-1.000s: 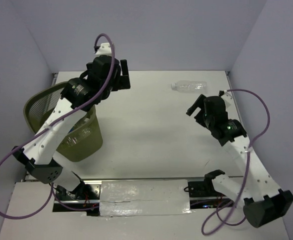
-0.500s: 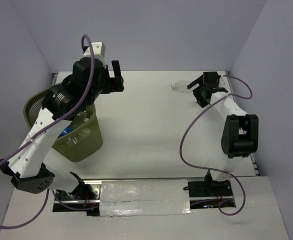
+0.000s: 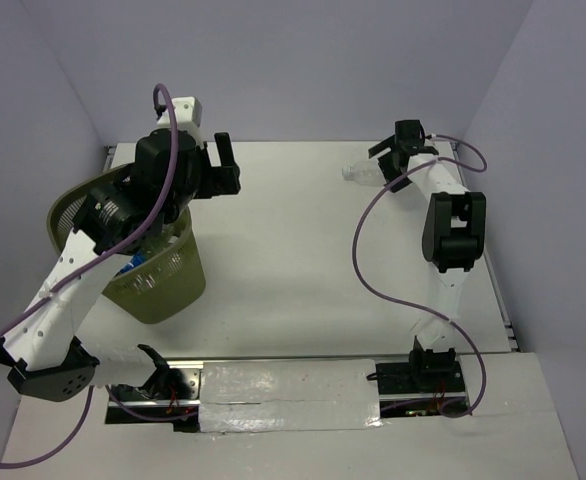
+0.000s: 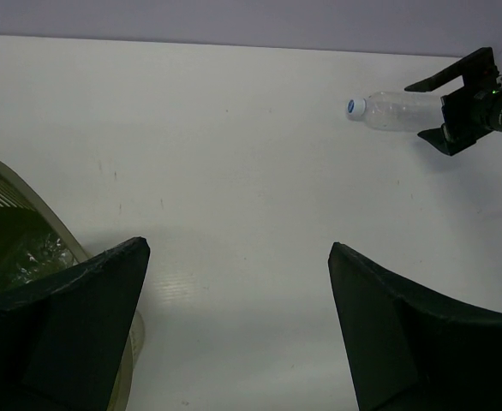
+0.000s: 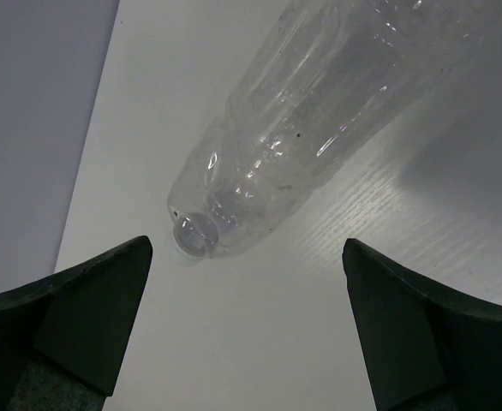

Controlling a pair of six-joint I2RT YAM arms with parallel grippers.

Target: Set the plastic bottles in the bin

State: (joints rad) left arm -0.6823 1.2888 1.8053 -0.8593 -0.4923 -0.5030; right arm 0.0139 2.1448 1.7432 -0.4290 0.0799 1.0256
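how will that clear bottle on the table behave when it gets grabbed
The bottle looks empty, so probably very light. Its thin creased wall will likely buckle under the right gripper. Lying on its round side on the smooth table, it may roll or skid if nudged.

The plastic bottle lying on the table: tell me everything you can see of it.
The plastic bottle is clear, ribbed and slightly crinkled. It looks empty and shows no label. Its cap is on and looks whitish. The bottle lies on its side on the white table, near the far right corner, with the cap end pointing toward the left arm's side. The open right claw is poised at it, fingers apart on either side, with no contact showing. Nothing else touches it.
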